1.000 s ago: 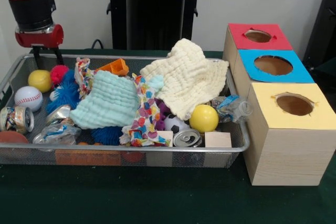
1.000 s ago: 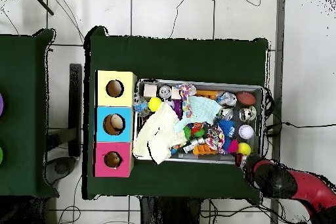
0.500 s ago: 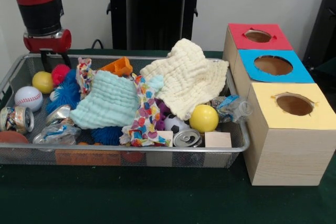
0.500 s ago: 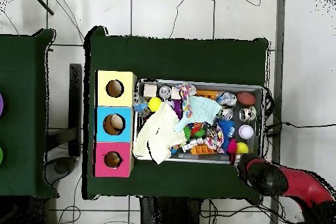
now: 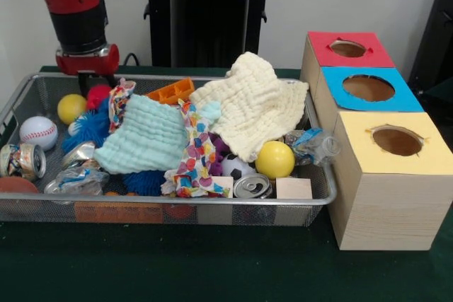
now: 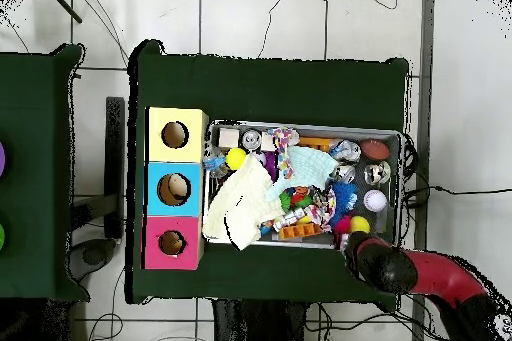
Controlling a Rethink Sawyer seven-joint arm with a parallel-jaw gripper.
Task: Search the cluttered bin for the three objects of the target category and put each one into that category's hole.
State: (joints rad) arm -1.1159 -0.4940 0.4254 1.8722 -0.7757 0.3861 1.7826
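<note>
**Arm over the bin's back rim; jaws wide open**

I am viewing the gripper (image 5: 98,83) hanging at the back rim of the wire bin (image 5: 177,206), directly above the red fuzzy ball (image 5: 98,95). The jaws are parted wide; I cannot tell whether they are gripping anything.

Taking the bin as reference: a small yellow ball (image 5: 71,108) and a baseball (image 5: 37,132) are lying at its end farthest from the boxes. A larger yellow ball (image 5: 274,159) is sitting near the end closest to the boxes, beside a black-and-white ball (image 5: 236,167). A mint cloth (image 5: 145,136) and a cream cloth (image 5: 253,104) are covering its middle. An upright can (image 5: 252,187) is touching its front rim.

The red box (image 5: 347,51), blue box (image 5: 368,88) and yellow box (image 5: 395,175) are standing in a row just outside the bin, each with a round hole on top.
</note>
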